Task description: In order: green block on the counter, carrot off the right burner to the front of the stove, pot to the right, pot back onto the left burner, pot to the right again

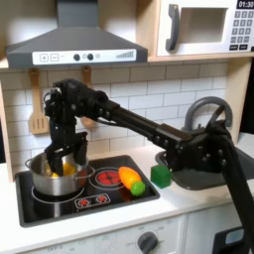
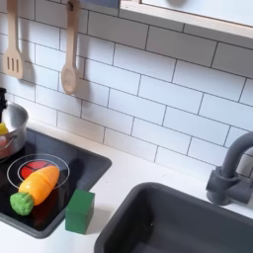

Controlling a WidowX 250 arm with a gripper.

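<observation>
Starting at the front in the first exterior view: the off-white counter (image 1: 40, 230), smooth and wide. On top of it, the flat black stove (image 1: 99, 203) with small red dial marks along its front edge and two red ring burners.

Lying on the burner at the first exterior view's right – the carrot (image 1: 130, 180), short and orange. In the second exterior view, the same carrot (image 2: 40, 184) across a red ring, with its light green round end toward the near corner of the stove (image 2: 84, 163).

Just beside the carrot, the green block (image 1: 161, 177), a small dark cube at the stove's edge on the first exterior view's right. In the second exterior view, the green block (image 2: 79, 210) standing upright at the stove's corner, next to the counter (image 2: 124, 183). Hard to tell whether all of it is on the counter or a bit still on the stove.

On the other burner, the shiny pot (image 1: 45, 181), round and steel, with something yellow inside.

Right above it, the gripper (image 1: 63, 164), pointing down, with its fingers low at the pot's top. Not gripping the rim, just loose there.

Above and to the right of the pot, the black arm (image 1: 139, 121), reaching across from its base by the sink (image 2: 188, 222).

Farther back, a white tile wall with a wooden spoon (image 2: 69, 54) hanging on it.
</observation>
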